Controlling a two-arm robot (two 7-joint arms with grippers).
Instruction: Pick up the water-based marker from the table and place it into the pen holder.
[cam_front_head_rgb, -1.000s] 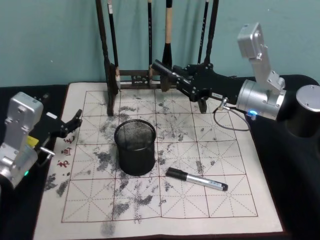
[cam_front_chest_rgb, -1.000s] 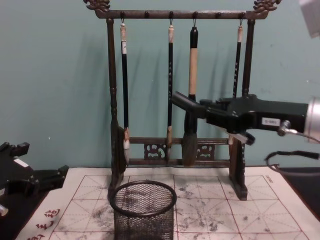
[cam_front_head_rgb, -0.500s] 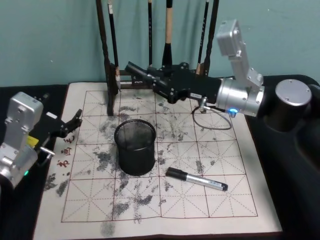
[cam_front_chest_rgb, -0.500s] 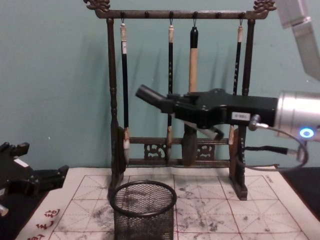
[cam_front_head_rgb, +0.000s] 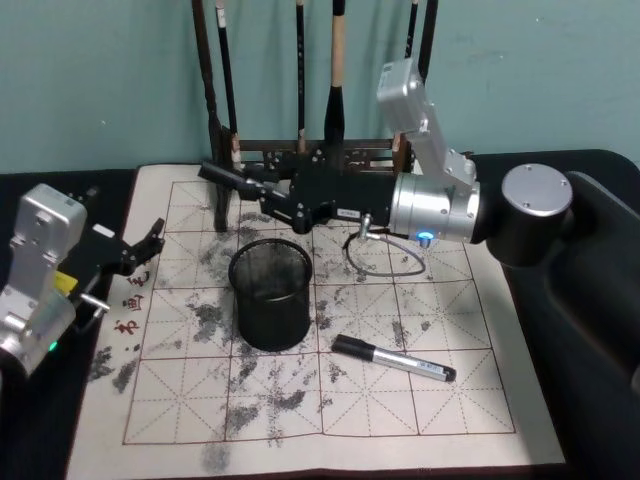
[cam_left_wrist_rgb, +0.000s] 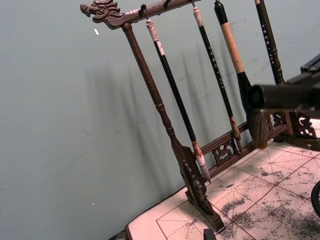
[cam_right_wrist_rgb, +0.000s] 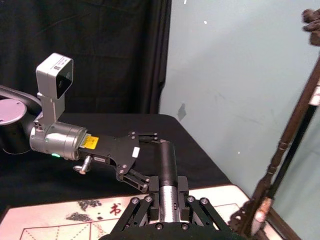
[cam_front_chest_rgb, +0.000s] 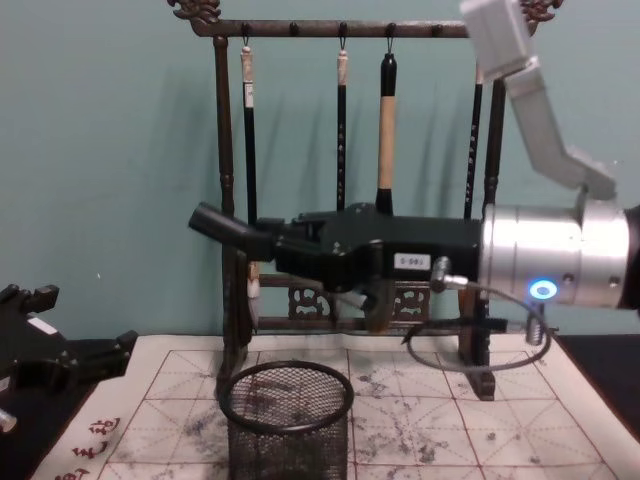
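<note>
Right gripper (cam_front_head_rgb: 283, 197) clamped on water-based marker (cam_front_head_rgb: 232, 180); marker near-level, pointing to the robot's left, roughly above pen holder (cam_front_head_rgb: 270, 318); left gripper (cam_front_head_rgb: 140, 250) parked aside, fingers spread.

the marker (cam_front_head_rgb: 393, 360) lies on the mat (cam_front_head_rgb: 455, 400) right of the pen holder (cam_front_head_rgb: 270, 300), brush rack (cam_front_head_rgb: 211, 110) behind

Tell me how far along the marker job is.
Done: the right claw has a marker gripped, clear of the mat. In hand: it hangs level above the pen holder, not inside. Left: tilt it down and drop it in. A second marker lies on the mat; the left claw sits open at its left edge.
</note>
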